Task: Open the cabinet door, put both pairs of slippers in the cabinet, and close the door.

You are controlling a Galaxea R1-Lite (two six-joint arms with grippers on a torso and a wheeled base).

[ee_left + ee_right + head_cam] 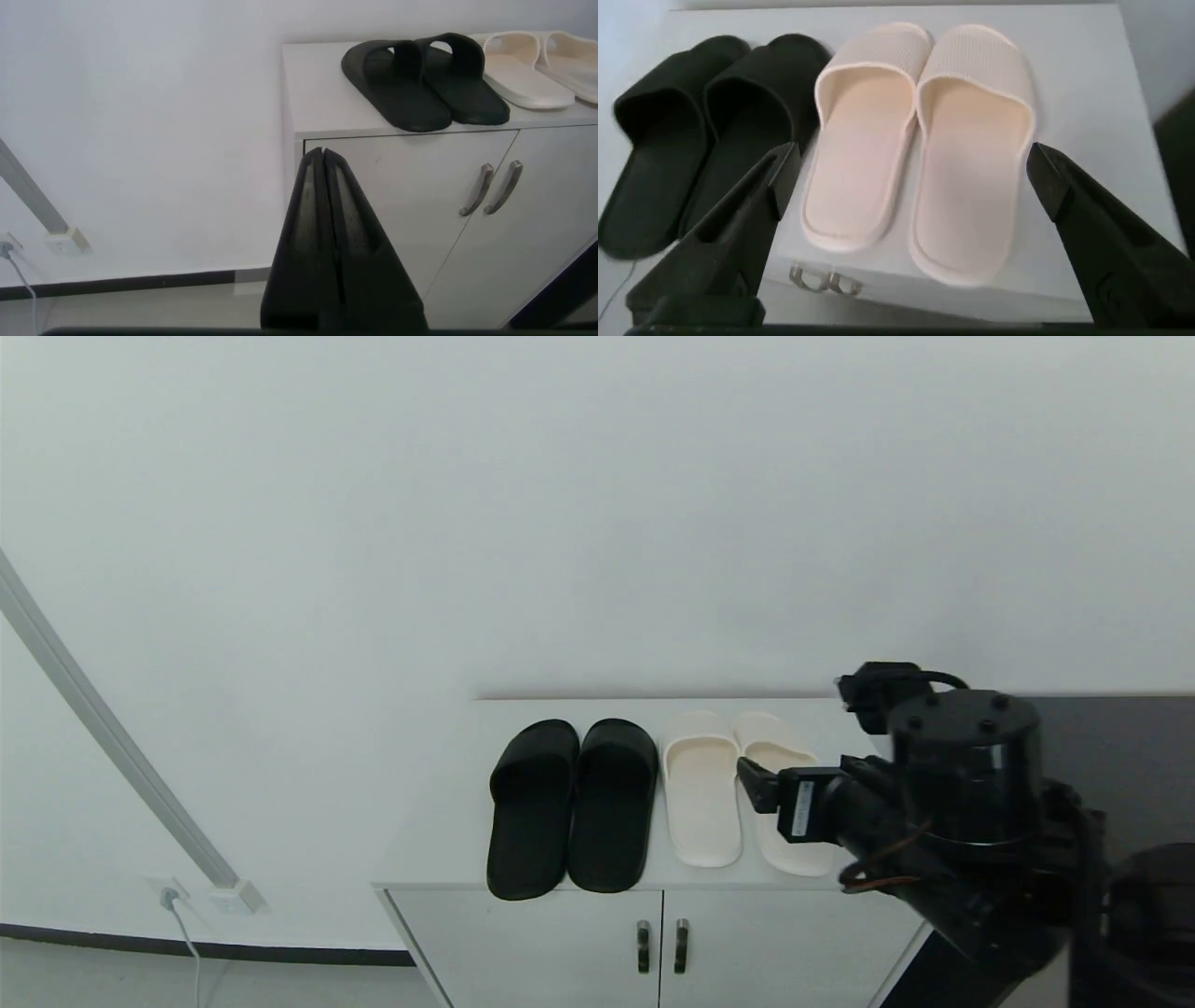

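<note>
right hand point(910, 177): fingers spread wide, holding nothing; poised over the cream slippers point(709, 793), one finger on each side of the pair in the wrist view.
cream slippers: pale ribbed open-toe slides, side by side and touching, on the right part of the cabinet point(439, 840) top.
black slippers point(569, 807): matte slides, paired, just left of the cream pair.
axis: all four lie parallel, long axes front to back, toes toward the wall point(560, 523), heels at the front edge.
doors point(560, 943): both closed; two vertical handles point(662, 945) meet at the centre seam.
left hand point(323, 187): fingers pressed together, empty; low, out in front of the cabinet's left corner.
</note>
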